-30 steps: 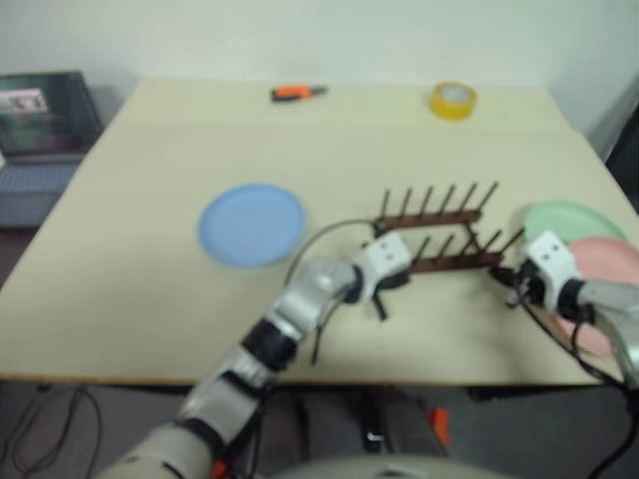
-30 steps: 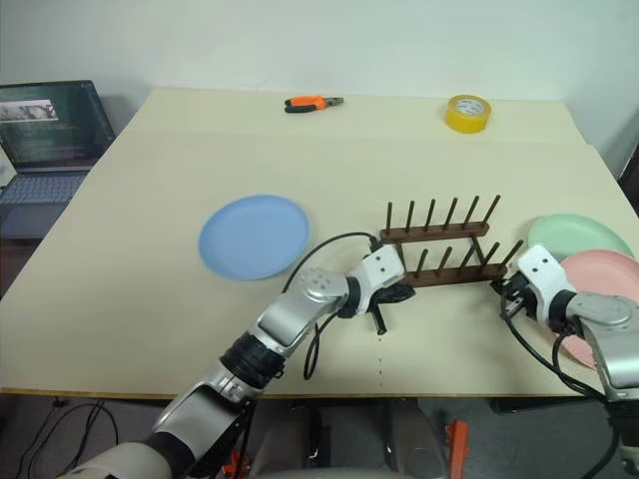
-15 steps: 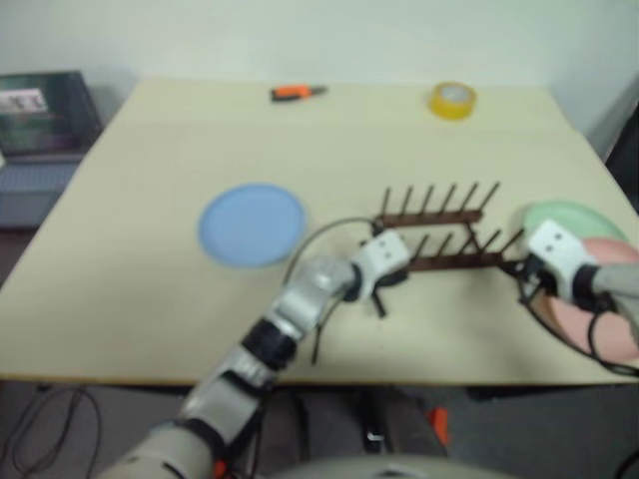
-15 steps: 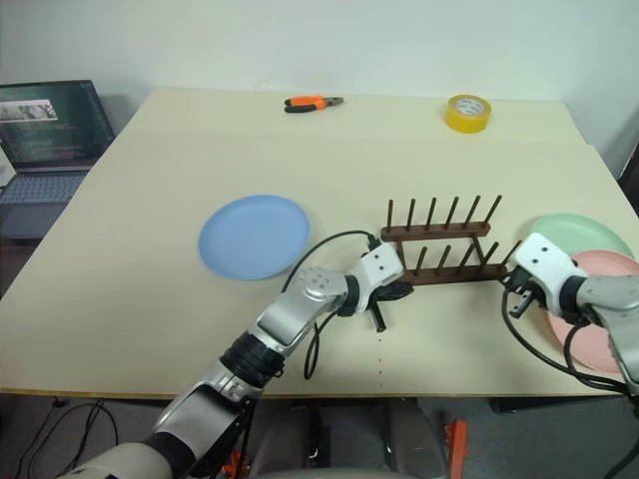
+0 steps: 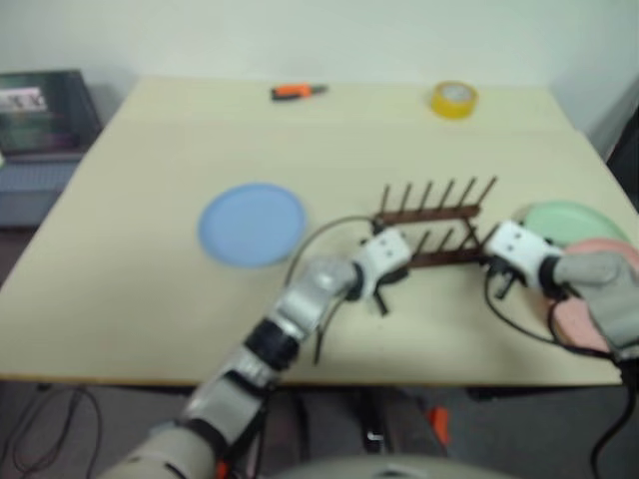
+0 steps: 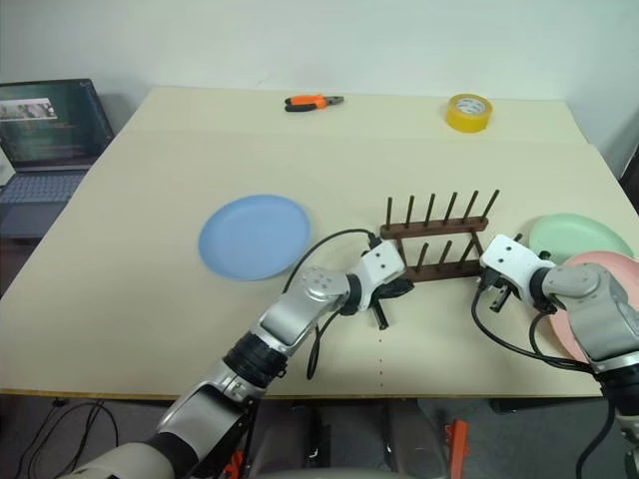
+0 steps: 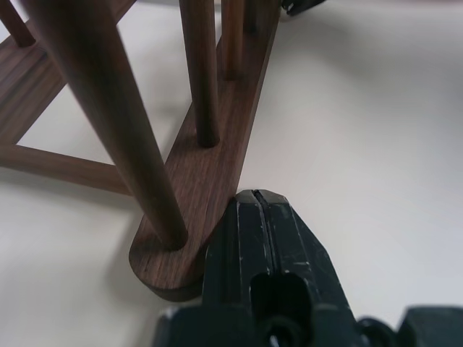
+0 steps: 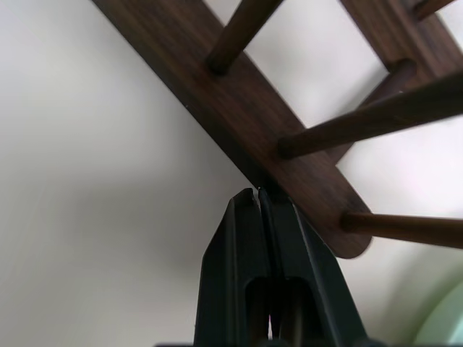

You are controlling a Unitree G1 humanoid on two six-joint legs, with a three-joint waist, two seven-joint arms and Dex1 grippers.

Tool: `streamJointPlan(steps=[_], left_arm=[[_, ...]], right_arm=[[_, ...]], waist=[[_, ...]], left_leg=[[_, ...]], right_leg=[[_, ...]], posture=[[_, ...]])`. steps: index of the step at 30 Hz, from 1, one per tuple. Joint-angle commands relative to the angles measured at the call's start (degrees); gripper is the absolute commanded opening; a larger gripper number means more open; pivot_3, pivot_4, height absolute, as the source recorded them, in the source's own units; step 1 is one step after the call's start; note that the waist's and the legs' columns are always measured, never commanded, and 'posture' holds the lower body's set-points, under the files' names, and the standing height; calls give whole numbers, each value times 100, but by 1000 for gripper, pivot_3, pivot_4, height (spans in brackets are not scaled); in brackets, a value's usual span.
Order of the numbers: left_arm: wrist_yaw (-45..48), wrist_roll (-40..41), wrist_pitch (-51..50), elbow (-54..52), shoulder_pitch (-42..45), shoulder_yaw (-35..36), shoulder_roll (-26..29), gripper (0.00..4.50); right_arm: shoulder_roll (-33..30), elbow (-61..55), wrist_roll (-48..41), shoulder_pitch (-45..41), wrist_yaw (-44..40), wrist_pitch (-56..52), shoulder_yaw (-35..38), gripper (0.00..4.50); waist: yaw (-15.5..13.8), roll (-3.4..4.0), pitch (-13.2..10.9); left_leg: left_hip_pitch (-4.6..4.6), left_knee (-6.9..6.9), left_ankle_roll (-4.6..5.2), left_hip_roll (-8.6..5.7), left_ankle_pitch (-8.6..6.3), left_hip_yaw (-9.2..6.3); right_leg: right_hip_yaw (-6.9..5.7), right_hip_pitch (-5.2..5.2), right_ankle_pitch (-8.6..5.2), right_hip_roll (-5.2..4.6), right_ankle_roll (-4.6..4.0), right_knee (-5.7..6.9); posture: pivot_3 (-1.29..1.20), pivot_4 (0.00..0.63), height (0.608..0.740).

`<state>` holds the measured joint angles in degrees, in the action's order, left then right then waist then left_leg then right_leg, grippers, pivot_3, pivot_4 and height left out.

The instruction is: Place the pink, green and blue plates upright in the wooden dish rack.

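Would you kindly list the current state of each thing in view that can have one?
wooden dish rack: upright on the table, no plates in it.
blue plate: flat on the table, left of the rack.
green plate: flat, right of the rack.
pink plate: flat, overlapping the green plate's near edge.
left gripper: shut, tips at the rack's near-left end.
right gripper: shut, tips at its near-right end.
laptop: open, screen on.

The dish rack (image 6: 437,242) is dark brown wood with visible grain, smooth and lightly satin — its pegs round and plain. The table (image 6: 150,200) at centre frame is pale, matt and smooth. The blue plate (image 6: 254,236), green plate (image 6: 574,236) and pink plate (image 6: 604,274) look matt. The left gripper (image 7: 259,202) fingers (image 7: 239,246) are black plastic — scuffed, faintly shiny.
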<state>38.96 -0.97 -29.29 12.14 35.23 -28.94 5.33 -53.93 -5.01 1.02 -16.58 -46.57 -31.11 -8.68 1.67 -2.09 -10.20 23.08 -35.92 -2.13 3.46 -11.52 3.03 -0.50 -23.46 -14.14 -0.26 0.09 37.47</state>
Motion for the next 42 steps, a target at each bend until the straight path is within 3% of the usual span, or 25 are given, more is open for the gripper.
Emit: streamJointPlan(steps=[1, 13, 42], left_arm=[[-141, -68, 104, -31, 95, 153, -56, 0], [-891, -271, 599, 1107, 745, 574, -416, 0], [-1429, -551, 2178, 4081, 2375, 1260, -958, 0]], right_arm=[[27, 26, 115, -177, -64, 159, -19, 53], [401, 1014, 612, -844, 98, 779, -209, 53], [1455, 3743, 1475, -2679, 508, 2309, -515, 53]], waist=[[3, 0, 0], [-1, 1, 0], [8, 3, 1]], left_leg=[[0, 0, 0, 0, 0, 1], [7, -1, 1, -1, 0, 8], [31, 0, 7, 0, -4, 17]], right_leg=[[0, 0, 0, 0, 0, 0], [2, -3, 5, 0, 7, -8], [4, -14, 12, 3, 16, -30]], posture=[[0, 150, 740], [0, 150, 740], [0, 150, 740]])
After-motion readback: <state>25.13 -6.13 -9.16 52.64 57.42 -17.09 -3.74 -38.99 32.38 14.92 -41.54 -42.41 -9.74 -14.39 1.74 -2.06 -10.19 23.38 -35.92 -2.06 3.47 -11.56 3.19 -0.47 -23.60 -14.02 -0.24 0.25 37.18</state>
